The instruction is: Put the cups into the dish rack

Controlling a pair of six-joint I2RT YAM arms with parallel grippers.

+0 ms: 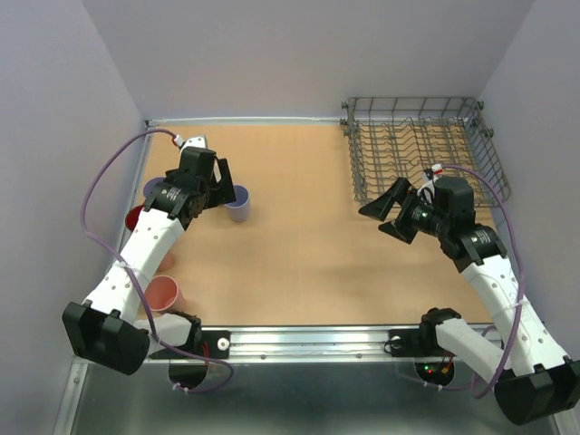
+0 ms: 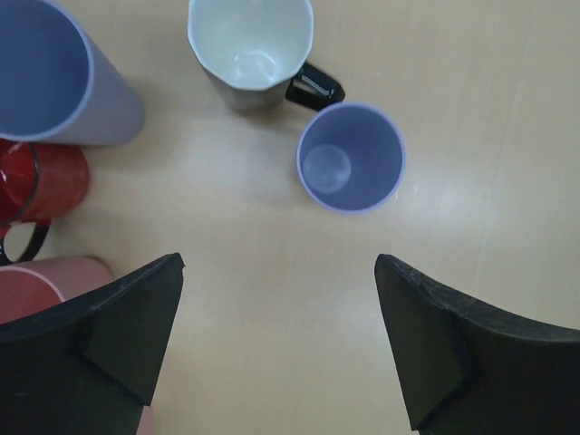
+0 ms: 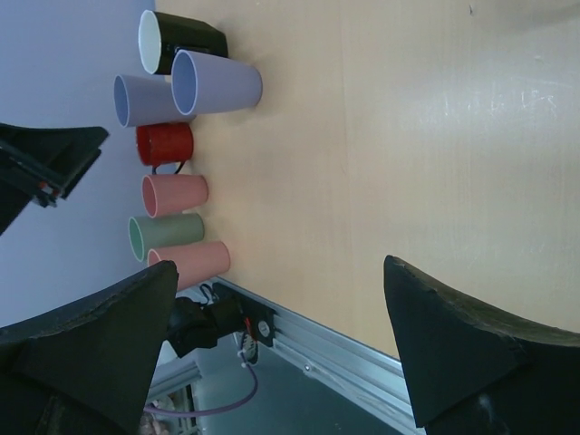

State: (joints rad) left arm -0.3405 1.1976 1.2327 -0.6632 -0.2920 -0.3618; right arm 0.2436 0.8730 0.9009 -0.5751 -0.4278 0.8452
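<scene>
Left tool (image 2: 279, 272) and right tool (image 3: 281, 272) gape; only right wrist view shows green cup (image 3: 168, 234).

Desk (image 1: 299, 236): light tan wood-look top, matte w/ faint glare in the wrist views. Boxed in by plain pale grey-lavender walls (image 1: 299, 54) on left, far & right sides; thin white strip (image 1: 245, 120) along the far edge. Alu rail (image 1: 308, 343) w/ screws runs along the near edge, grey sheet metal (image 1: 299, 403) below it.
</scene>
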